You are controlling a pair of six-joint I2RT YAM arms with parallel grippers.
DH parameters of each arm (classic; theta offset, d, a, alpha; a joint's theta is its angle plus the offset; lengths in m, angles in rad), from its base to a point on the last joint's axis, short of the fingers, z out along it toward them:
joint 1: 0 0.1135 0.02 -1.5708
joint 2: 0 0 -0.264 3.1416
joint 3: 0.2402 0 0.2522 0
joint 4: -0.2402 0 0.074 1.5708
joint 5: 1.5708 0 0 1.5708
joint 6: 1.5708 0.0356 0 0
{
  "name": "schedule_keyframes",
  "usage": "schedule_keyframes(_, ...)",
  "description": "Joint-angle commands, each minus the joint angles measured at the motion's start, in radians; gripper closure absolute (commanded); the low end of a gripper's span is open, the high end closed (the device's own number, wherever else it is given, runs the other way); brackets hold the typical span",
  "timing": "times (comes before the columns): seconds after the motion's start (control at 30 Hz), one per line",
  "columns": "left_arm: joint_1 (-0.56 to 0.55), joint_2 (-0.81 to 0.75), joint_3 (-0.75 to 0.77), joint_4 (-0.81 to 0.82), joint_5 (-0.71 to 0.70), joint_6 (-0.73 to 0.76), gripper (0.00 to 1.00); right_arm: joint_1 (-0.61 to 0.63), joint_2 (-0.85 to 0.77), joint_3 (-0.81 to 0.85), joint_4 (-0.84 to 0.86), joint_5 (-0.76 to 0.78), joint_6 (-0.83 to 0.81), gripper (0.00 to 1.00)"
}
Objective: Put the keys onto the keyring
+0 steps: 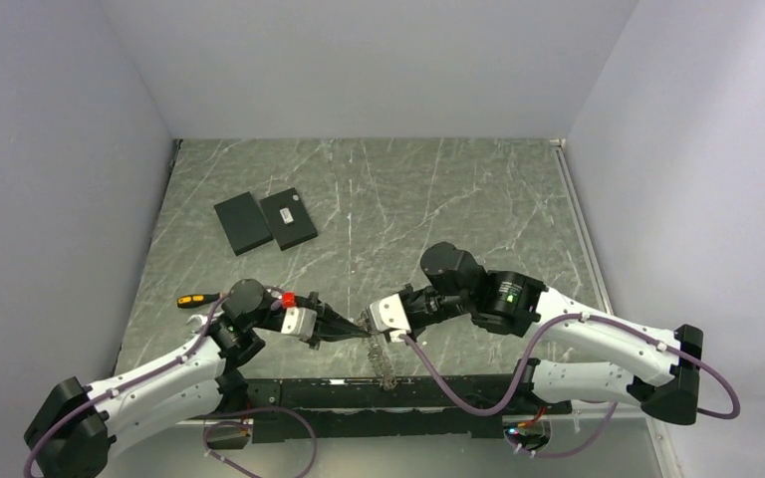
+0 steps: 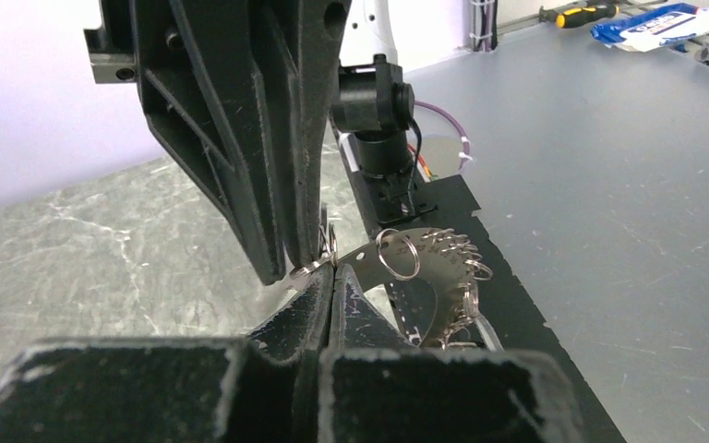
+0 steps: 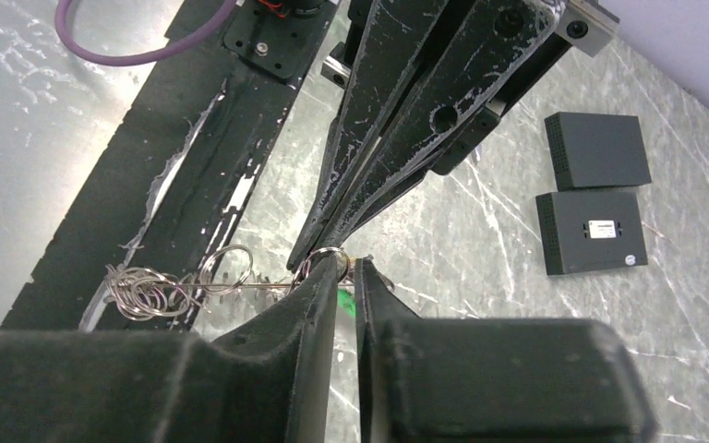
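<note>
My two arms meet nose to nose well above the near edge of the bench (image 1: 438, 199), and the work is all at the tips. The left hand (image 2: 332, 275) is clamped fully closed on the head of the keyring (image 1: 384, 360), whose metal strip of little rings hangs down from the pinch. The right hand (image 3: 351, 266) has its fingers a sliver apart at the small ring (image 3: 329, 255), gripping nothing that I can make out. To do this well I'd hold the left grip firm and the ring level. I'd draw the right hand straight back so it doesn't drag the ring, and only then go for a key, slowly. Count: two arms, two black plates (image 1: 242, 223), two hands, one keyring, one green tag (image 3: 345, 303), and a cluster of little rings (image 3: 171, 288) too tangled to count. Of the keys I can pick out none for certain; a small black-and-yellow thing (image 1: 194, 300) beside the left arm is a screwdriver, not a key.
</note>
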Motion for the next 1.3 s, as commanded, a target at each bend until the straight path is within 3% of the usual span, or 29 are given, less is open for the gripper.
schedule_keyframes(0.0,-0.008,-0.047,-0.027,0.210,-0.078,-0.065,1.00,0.005,0.000,0.040,-0.002,0.005,0.006,0.81)
schedule_keyframes(0.33,-0.008,-0.037,-0.053,0.268,-0.096,-0.070,1.00,0.005,-0.003,0.048,0.099,0.148,0.047,0.59)
schedule_keyframes(0.5,-0.008,-0.031,-0.060,0.281,-0.098,-0.070,1.00,0.005,-0.002,0.050,0.162,0.239,0.088,0.40)
schedule_keyframes(0.8,-0.008,-0.031,-0.070,0.304,-0.106,-0.070,1.00,0.003,-0.016,0.076,0.201,0.363,0.103,0.33)
schedule_keyframes(1.03,-0.007,-0.033,-0.075,0.319,-0.113,-0.069,1.00,0.001,-0.028,0.112,0.091,0.310,0.064,0.31)
schedule_keyframes(1.27,-0.008,-0.041,-0.081,0.329,-0.116,-0.070,1.00,-0.009,-0.018,0.149,-0.056,0.206,0.025,0.21)
